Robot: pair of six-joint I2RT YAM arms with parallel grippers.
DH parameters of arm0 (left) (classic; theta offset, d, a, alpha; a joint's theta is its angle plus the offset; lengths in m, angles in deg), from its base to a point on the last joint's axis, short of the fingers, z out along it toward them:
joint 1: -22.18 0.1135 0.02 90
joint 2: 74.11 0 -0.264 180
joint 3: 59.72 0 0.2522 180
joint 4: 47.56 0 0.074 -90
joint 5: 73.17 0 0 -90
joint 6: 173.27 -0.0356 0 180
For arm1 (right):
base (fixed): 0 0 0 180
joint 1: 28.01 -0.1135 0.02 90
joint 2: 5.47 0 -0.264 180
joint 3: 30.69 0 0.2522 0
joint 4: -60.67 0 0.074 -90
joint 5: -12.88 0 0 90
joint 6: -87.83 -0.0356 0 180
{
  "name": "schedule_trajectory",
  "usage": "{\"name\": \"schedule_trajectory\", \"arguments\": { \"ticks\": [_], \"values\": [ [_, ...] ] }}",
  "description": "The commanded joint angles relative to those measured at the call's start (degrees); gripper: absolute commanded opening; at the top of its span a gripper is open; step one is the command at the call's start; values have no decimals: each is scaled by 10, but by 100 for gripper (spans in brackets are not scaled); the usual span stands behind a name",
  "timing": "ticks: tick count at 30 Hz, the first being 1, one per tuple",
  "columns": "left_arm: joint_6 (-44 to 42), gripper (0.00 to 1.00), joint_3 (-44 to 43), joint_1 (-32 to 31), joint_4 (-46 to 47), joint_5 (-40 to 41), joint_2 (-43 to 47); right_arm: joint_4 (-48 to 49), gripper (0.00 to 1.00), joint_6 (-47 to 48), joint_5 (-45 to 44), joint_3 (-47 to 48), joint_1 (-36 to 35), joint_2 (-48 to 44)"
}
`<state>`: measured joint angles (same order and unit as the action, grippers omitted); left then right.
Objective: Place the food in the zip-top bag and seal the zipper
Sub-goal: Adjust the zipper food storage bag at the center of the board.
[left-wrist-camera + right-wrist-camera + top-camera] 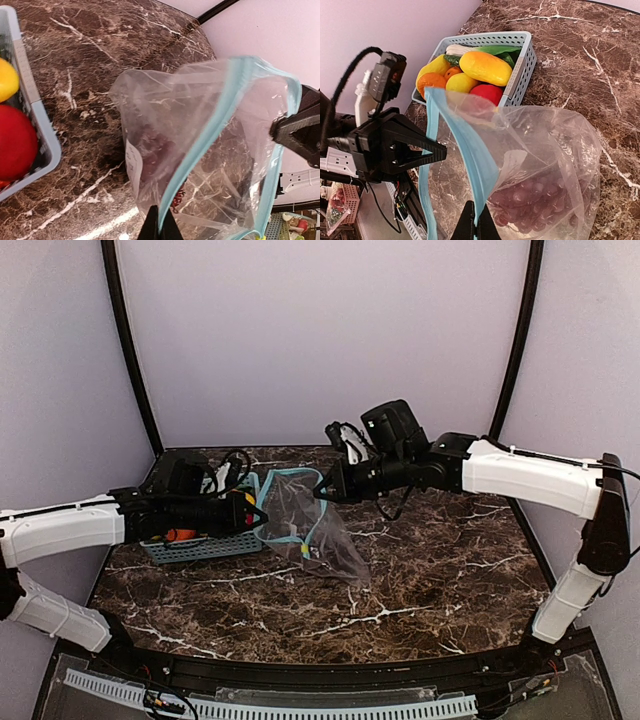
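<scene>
The clear zip-top bag (325,535) hangs between both grippers with its mouth held wide open and its bottom resting on the table. My left gripper (160,227) is shut on the teal zipper (215,130) at the bag's left edge. My right gripper (476,225) is shut on the zipper (470,150) at the opposite edge. Purple grapes (540,200) lie inside the bag. The rest of the food sits in the teal basket (520,55), including a yellow-orange piece (485,67), yellow ones, an orange one (431,80), a red one (487,92) and the cabbage (470,49).
The basket (205,548) stands under my left arm at the table's left, near the bag. Marble table top stretches to the right and front of the bag. Black frame posts and pale lavender walls close the back and sides.
</scene>
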<state>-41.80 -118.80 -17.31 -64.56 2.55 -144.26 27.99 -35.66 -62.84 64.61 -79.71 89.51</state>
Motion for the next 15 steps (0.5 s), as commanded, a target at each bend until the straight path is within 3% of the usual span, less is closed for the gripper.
{"name": "schedule_trajectory", "arguments": {
  "ticks": [1,6,15],
  "values": [
    [-30,1,-114,1,19,-63,-29,-44,0,33,-68,36,0,-19],
    [-29,1,-205,-4,38,-113,-58,-73,0,50,-140,39,1,-64],
    [-40,1,-178,-3,37,-96,-68,-78,0,48,-179,14,1,-86]
  ]
}}
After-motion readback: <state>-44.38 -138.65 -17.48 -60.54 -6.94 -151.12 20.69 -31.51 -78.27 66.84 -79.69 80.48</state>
